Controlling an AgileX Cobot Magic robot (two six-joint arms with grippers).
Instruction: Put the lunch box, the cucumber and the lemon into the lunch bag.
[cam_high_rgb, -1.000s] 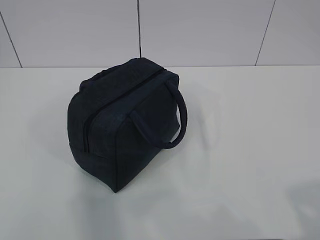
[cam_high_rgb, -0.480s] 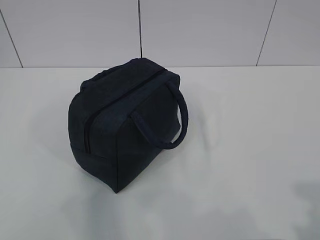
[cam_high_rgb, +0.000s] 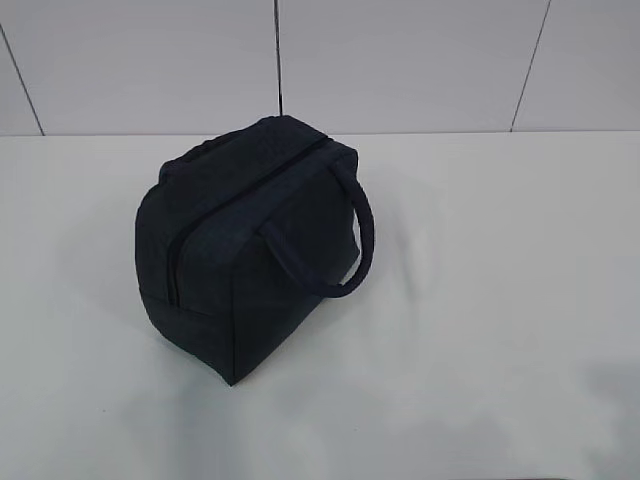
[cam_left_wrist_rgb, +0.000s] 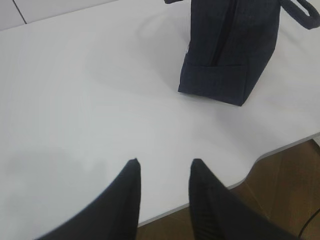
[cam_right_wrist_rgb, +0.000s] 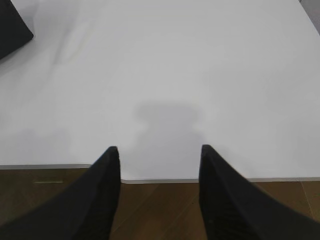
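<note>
The dark navy lunch bag (cam_high_rgb: 240, 240) stands on the white table (cam_high_rgb: 500, 300), left of centre, its top zipper line closed and one loop handle hanging on its right side. It also shows in the left wrist view (cam_left_wrist_rgb: 230, 50) at the top right, and a corner of it shows in the right wrist view (cam_right_wrist_rgb: 12, 25) at the top left. My left gripper (cam_left_wrist_rgb: 162, 162) is open and empty above the table's front edge. My right gripper (cam_right_wrist_rgb: 159, 148) is open and empty above the front edge too. No gripper shows in the exterior view. The lunch box, cucumber and lemon are out of view.
The table's front edge (cam_right_wrist_rgb: 160, 179) runs under both grippers, with brown floor (cam_right_wrist_rgb: 160, 210) below it. A tiled wall (cam_high_rgb: 400, 60) stands behind the table.
</note>
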